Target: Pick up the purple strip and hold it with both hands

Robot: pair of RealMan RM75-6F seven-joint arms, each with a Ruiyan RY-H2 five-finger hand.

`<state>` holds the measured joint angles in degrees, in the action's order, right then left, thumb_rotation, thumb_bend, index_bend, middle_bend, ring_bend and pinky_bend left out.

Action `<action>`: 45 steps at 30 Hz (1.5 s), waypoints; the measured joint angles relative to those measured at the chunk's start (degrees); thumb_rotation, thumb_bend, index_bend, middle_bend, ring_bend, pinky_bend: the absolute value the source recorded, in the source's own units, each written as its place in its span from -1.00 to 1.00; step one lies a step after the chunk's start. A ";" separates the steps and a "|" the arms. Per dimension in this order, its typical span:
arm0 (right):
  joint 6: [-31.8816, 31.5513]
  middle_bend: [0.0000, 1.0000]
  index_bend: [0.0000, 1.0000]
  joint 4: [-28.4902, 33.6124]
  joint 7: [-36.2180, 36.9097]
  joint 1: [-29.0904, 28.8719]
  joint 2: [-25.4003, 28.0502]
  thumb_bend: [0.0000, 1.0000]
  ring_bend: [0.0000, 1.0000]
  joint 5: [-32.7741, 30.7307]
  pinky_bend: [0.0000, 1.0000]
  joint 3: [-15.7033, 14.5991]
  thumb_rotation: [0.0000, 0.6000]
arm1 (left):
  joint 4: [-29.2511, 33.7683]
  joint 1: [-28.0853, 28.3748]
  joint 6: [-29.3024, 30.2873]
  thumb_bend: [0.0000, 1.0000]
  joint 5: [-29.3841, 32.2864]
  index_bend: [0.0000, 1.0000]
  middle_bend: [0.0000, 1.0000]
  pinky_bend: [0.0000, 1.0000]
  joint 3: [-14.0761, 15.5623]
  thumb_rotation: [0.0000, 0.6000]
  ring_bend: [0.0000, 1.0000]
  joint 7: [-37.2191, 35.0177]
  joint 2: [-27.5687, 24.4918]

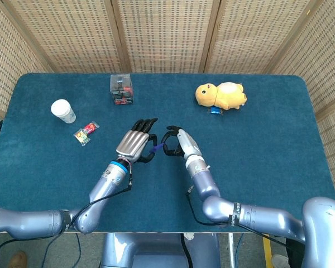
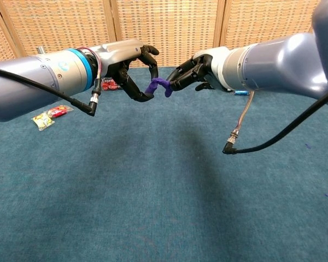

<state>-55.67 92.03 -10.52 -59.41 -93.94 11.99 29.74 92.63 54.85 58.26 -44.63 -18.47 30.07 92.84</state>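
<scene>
A short, crumpled purple strip [image 2: 158,85] hangs in the air above the blue table, stretched between my two hands. My left hand [image 2: 132,68] pinches its left end with thumb and a finger curled around it. My right hand [image 2: 192,72] pinches the right end between its dark fingertips. In the head view only a small bit of the purple strip [image 1: 154,149] shows between the left hand [image 1: 135,142] and the right hand [image 1: 178,142], which sit close together over the table's middle.
On the blue table [image 1: 257,139] lie a white cup [image 1: 63,110], a small snack packet [image 1: 86,132], a clear box [image 1: 121,89] and a yellow plush toy [image 1: 221,95] with a small blue item [image 1: 214,110] beside it. A wicker screen stands behind.
</scene>
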 measured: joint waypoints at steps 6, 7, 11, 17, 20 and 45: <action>0.21 -0.55 0.35 -0.36 -0.03 0.14 0.09 0.29 -1.00 -0.12 -1.00 -0.19 1.00 | -0.02 0.13 0.50 -0.23 0.17 0.12 -1.00 -1.00 0.29 1.00 -1.00 -0.30 -0.39; 0.25 -0.55 0.35 -0.41 -0.04 0.15 0.09 0.29 -1.00 -0.12 -1.00 -0.21 1.00 | -0.06 0.17 0.60 -0.22 0.20 0.13 -1.00 -1.00 0.34 1.00 -1.00 -0.36 -0.42; 0.43 -0.55 0.35 -0.61 -0.04 0.25 0.06 0.29 -1.00 -0.11 -1.00 -0.43 1.00 | -0.26 0.33 0.84 -0.16 0.40 0.17 -1.00 -1.00 0.59 1.00 -1.00 -0.41 -0.41; 0.60 -0.55 0.35 -0.90 -0.08 0.39 0.01 0.29 -1.00 -0.02 -1.00 -0.73 1.00 | -0.49 0.54 1.34 -0.09 0.76 0.21 -1.00 -1.00 0.88 1.00 -1.00 -0.26 -0.21; 0.62 -0.55 0.36 -0.99 -0.13 0.47 0.03 0.29 -1.00 0.05 -1.00 -0.86 1.00 | -0.58 0.61 1.59 -0.09 0.91 0.23 -1.00 -1.00 0.87 1.00 -1.00 -0.27 -0.16; 0.72 -0.55 0.52 -1.54 -0.05 1.89 0.06 0.29 -1.00 1.12 -1.00 -2.36 1.00 | 1.52 0.09 3.29 -0.07 1.41 0.40 -1.00 -1.00 -0.31 1.00 -1.00 -1.83 -2.95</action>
<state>-54.95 90.48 -10.57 -57.52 -93.88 13.11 27.38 94.14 54.95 61.55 -43.22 -18.78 28.24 89.89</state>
